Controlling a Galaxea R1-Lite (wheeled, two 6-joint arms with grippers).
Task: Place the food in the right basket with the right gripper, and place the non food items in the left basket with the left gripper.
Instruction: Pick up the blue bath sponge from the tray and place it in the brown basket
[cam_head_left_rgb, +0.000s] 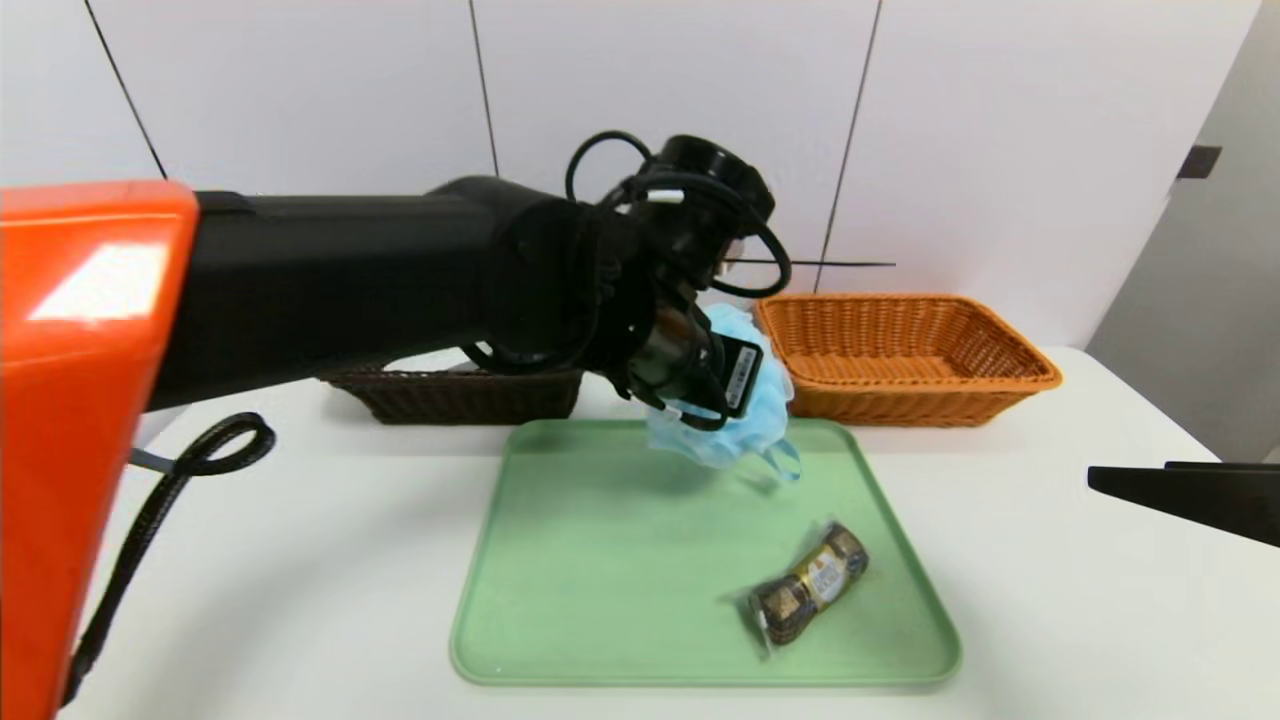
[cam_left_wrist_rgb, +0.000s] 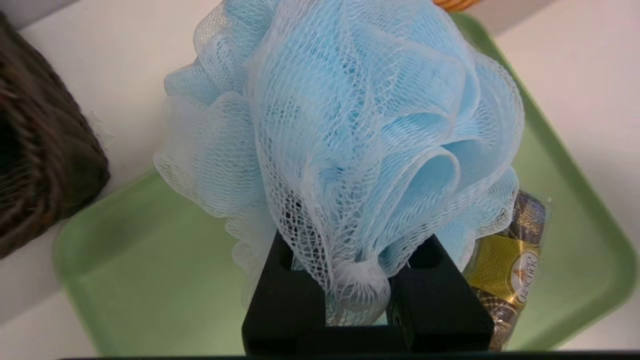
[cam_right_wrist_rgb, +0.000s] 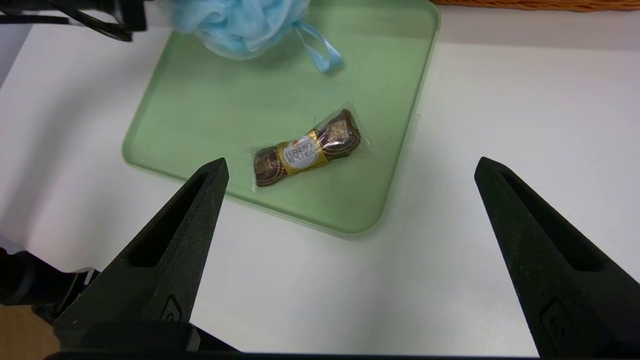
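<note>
The blue bath puff (cam_head_left_rgb: 722, 435) hangs in the air over the far edge of my green tray (cam_head_left_rgb: 600, 560), at about 12 o'clock on it. My left gripper (cam_head_left_rgb: 715, 395) is pinched tight on the puff. The chocolate pack (cam_head_left_rgb: 808, 592) lies on the tray at about 4 o'clock. The dark basket (cam_head_left_rgb: 455, 395) sits past the tray at 11 o'clock, and the orange basket (cam_head_left_rgb: 905, 355) sits at 1 o'clock. My right gripper (cam_head_left_rgb: 1180, 495) waits off at 3 o'clock, over the white table (cam_head_left_rgb: 1080, 620).

From my left wrist, I see the puff (cam_left_wrist_rgb: 345, 130) squeezed between the two black fingers (cam_left_wrist_rgb: 440, 305). The chocolate (cam_left_wrist_rgb: 510, 265) peeks out behind it.

From my right wrist, the fingers (cam_right_wrist_rgb: 170, 250) stand wide apart and hold nothing. The chocolate (cam_right_wrist_rgb: 307, 155) lies on the tray (cam_right_wrist_rgb: 200, 110), and the puff (cam_right_wrist_rgb: 240, 22) hangs above the far end.
</note>
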